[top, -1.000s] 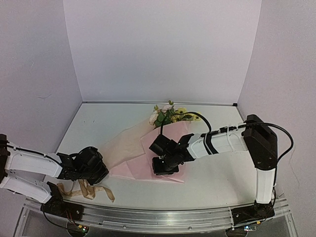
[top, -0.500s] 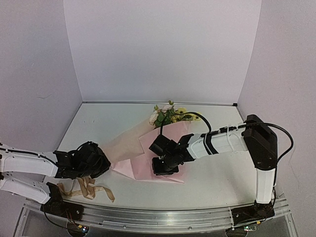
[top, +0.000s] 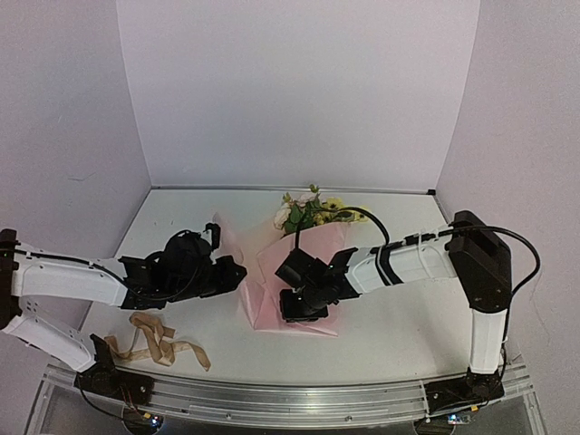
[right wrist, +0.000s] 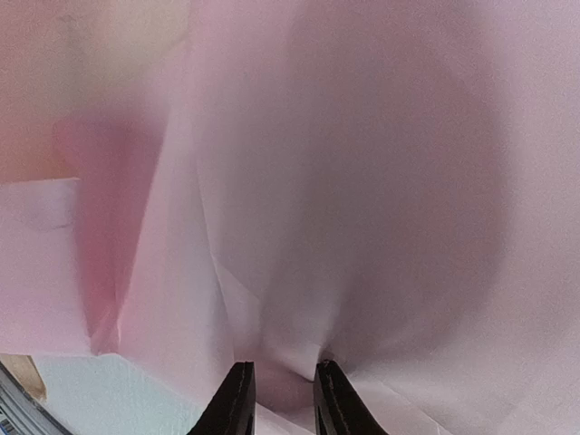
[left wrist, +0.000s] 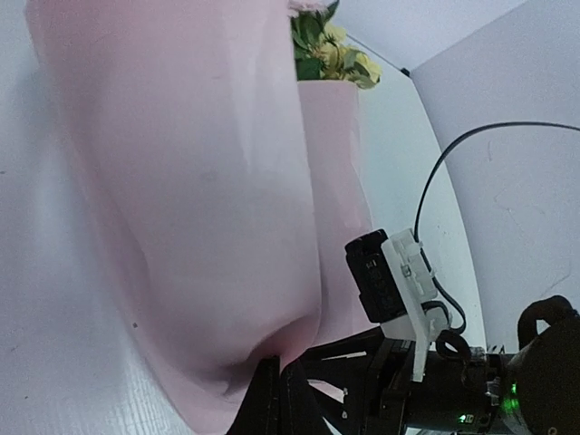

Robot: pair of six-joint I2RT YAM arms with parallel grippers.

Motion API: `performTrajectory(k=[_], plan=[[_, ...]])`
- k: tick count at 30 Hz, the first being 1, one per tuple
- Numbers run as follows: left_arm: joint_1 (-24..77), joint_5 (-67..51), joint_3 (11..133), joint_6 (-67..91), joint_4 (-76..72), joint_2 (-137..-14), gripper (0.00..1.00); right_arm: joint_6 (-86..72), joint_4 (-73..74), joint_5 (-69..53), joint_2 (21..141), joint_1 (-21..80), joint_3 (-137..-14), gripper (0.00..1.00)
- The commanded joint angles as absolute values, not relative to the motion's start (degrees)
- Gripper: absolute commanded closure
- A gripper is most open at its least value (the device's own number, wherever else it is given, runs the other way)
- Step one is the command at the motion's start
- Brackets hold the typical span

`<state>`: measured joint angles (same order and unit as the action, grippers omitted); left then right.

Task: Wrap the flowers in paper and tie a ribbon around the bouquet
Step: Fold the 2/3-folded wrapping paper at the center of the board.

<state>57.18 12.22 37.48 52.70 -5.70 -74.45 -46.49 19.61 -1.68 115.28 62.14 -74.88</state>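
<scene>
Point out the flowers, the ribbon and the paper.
flowers [top: 304, 211], top view: on the pale blooms at the wrap's far end.
ribbon [top: 154, 344], top view: on its tangled middle loops.
paper [top: 263, 288], top view: on the pink fold nearer than the flowers.

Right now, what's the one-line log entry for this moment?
step: wrapping | left gripper: shut on paper, flap raised | right gripper: partly open, pressing on paper | flowers: poking out top | ribbon: loose, untied

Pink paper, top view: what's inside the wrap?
Only the flowers show, poking out of the paper at its far end. Their stems are covered by the folds and cannot be seen. The right end effector presses on the paper from above.
</scene>
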Motion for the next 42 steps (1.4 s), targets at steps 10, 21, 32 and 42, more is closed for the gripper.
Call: performTrajectory(k=[10,21,32,42], plan=[[57.92,0.22,49.15,44.10,-12.26,-89.77,1.00,-51.44,9.12,2.19,105.88,62.54,-66.99,0.76],[58.19,-2.94,52.82,42.64,-11.34,-93.80,1.00,-54.19,9.91,7.44,98.49,62.56,-59.21,0.75],[58.97,-2.65,55.58,41.41,-10.75,-93.12,1.00,-51.24,10.63,5.41,104.18,62.45,-60.32,0.69],[59.84,-4.48,61.04,42.04,-11.41,-95.36,1.00,-53.31,6.81,5.96,104.18,62.41,-57.34,0.72]])
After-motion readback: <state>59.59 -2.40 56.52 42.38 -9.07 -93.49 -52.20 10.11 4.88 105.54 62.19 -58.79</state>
